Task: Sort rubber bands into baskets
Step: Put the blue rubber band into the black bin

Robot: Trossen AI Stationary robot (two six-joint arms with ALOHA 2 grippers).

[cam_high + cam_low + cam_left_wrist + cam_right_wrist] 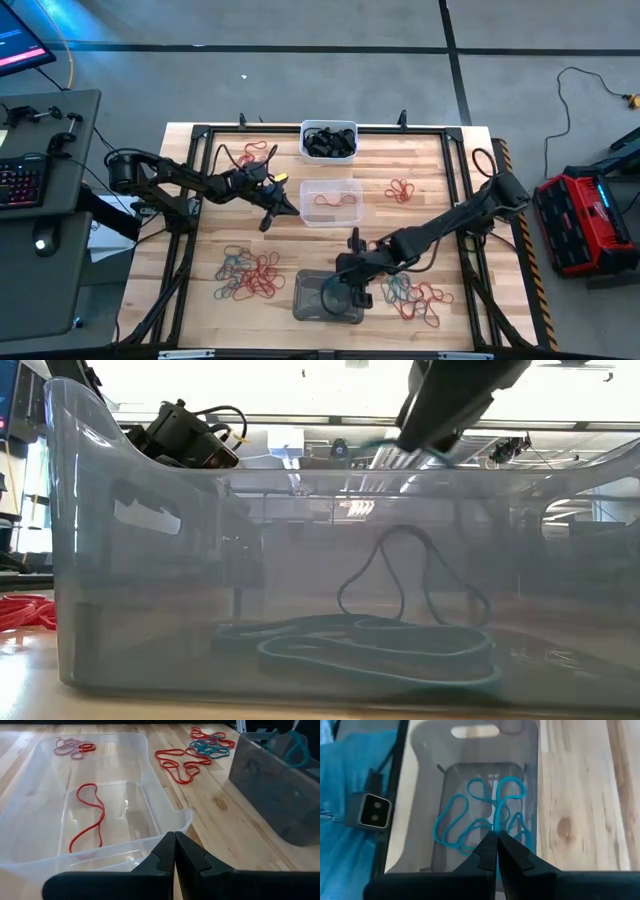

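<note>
Teal bands: several blue-teal rubber bands (485, 817) lie in the grey basket (305, 308) at the table's near edge; a mixed pile (418, 293) sits just right of it.
Right gripper: right gripper (495, 851) hangs above the grey basket, fingers pressed together. A teal strand seems to run up to the tips, but whether it is pinched I cannot tell.
Left gripper: left gripper (175, 854) hovers at the rim of the clear basket (27, 790) in the table's middle, fingers together and holding nothing visible.
Red bands: one red band (90, 815) lies in the clear basket; loose red loops (402, 190) rest to its right, more (248, 154) at far left.
Black bands: black bands fill the white basket (329, 127) at the far edge.
Unsorted stock: a red and teal heap (250, 275) lies near left.
Step in hand: judged as dropping teal bands into the grey basket.
Method: part the fingers fully while centred over the basket, lift straight up, and confirm no loop trails over the wall.
Hazard: a clinging band may be dragged back out.
</note>
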